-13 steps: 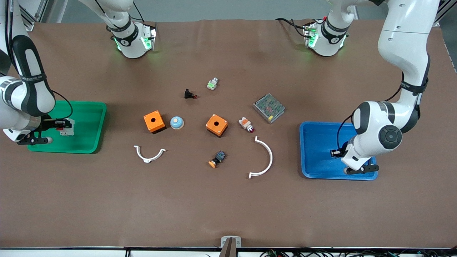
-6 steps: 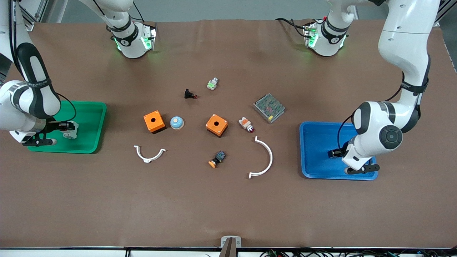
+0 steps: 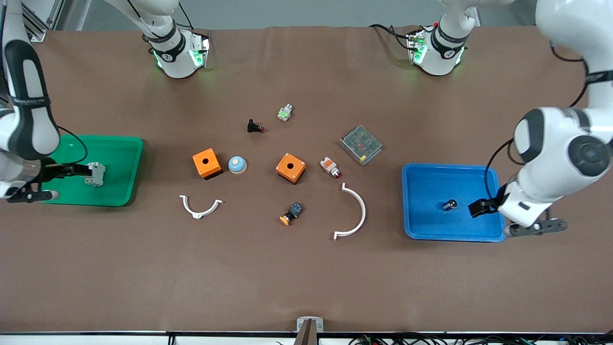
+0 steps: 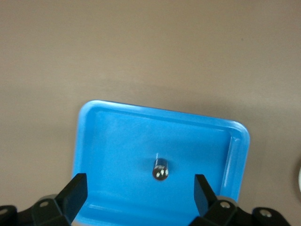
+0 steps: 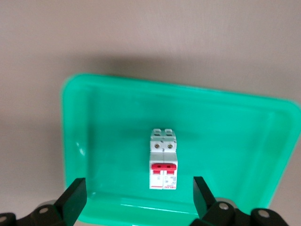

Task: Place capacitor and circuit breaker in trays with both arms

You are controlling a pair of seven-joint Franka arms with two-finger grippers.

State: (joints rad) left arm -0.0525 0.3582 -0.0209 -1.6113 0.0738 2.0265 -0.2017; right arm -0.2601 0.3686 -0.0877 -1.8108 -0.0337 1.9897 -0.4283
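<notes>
The capacitor [image 3: 449, 205], a tiny black cylinder with a shiny top, lies in the blue tray [image 3: 431, 179]. It also shows in the left wrist view [image 4: 160, 170], on the tray floor [image 4: 117, 136]. My left gripper [image 3: 479, 207] hangs open and empty over the tray's rim toward the left arm's end, its midpoint [image 4: 139, 193] clear of the capacitor. The circuit breaker [image 3: 96, 173], a light-grey block with red toggles, rests in the green tray [image 3: 119, 148]. It also shows in the right wrist view [image 5: 163, 160], on the tray floor [image 5: 108, 132]. My right gripper [image 3: 67, 169] is open and empty [image 5: 136, 195] beside it.
Between the trays lie two orange boxes [image 3: 207, 163] [image 3: 290, 167], a blue-domed button [image 3: 237, 165], a black part with red tip [image 3: 254, 126], a white-green part [image 3: 284, 112], a mesh-covered metal box [image 3: 361, 144], a white-orange part [image 3: 330, 167], an orange-capped button [image 3: 291, 213] and two white curved pieces [image 3: 200, 207] [image 3: 354, 211].
Both grippers have let go and drawn back toward their own ends of the table. The capacitor now lies free in the blue tray and the circuit breaker free in the green tray.
</notes>
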